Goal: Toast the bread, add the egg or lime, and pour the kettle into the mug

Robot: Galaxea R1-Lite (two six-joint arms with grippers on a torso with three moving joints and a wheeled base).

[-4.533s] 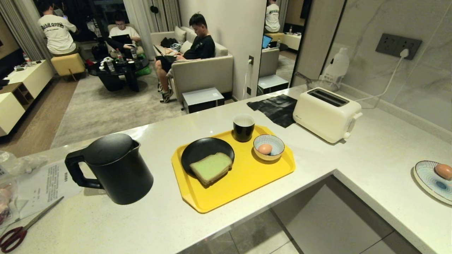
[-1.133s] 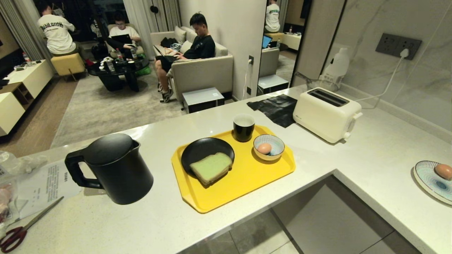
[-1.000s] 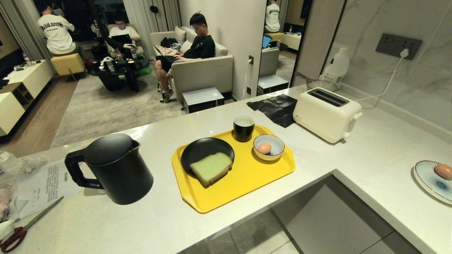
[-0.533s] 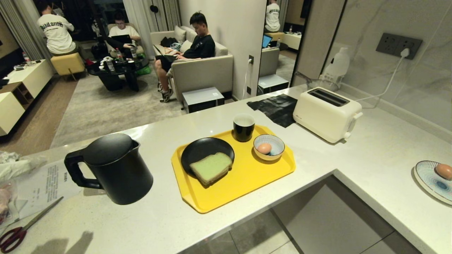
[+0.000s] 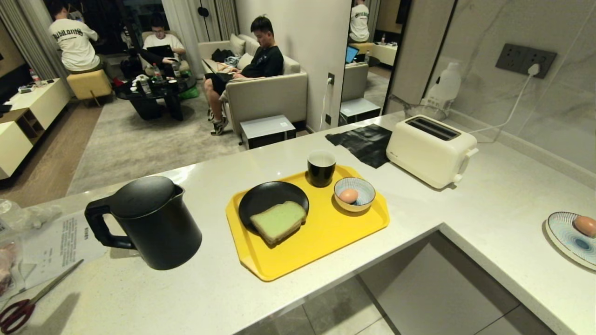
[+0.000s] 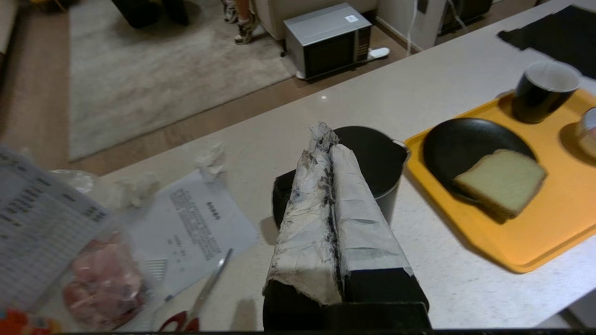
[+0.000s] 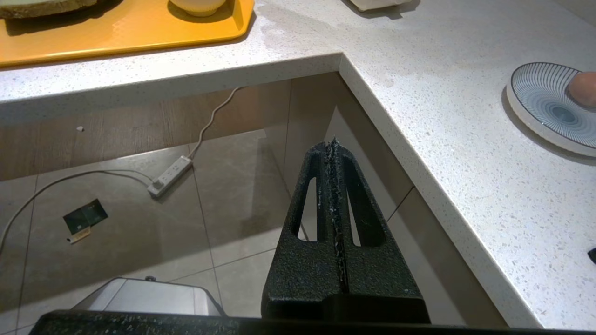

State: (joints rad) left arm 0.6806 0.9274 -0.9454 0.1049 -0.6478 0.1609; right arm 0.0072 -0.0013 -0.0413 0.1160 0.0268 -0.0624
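Note:
The black kettle (image 5: 144,223) stands on the counter's left, handle to the left. On the yellow tray (image 5: 321,242) a black plate (image 5: 265,195) carries the green-faced bread (image 5: 278,221). Behind it stand the black mug (image 5: 321,167) and a striped bowl (image 5: 361,186) holding the egg (image 5: 348,195). No lime is in view. My left gripper (image 6: 327,135), shut and empty with tape-wrapped fingers, hovers well back from the kettle (image 6: 377,158). My right gripper (image 7: 333,145) hangs shut and empty below the counter edge, over the floor. Neither gripper shows in the head view.
A cream toaster (image 5: 430,149) sits behind the tray on the right, beside a black cloth (image 5: 365,142). A striped plate (image 5: 565,239) with another egg (image 5: 584,225) lies at far right. Scissors (image 5: 18,309), paper (image 5: 60,242) and a plastic bag lie left of the kettle. People sit in the room beyond.
An arm's shadow has come onto the counter's near left corner and shifted leftward. The plastic bag at the far left stirred. Kettle, tray and toaster have not moved.

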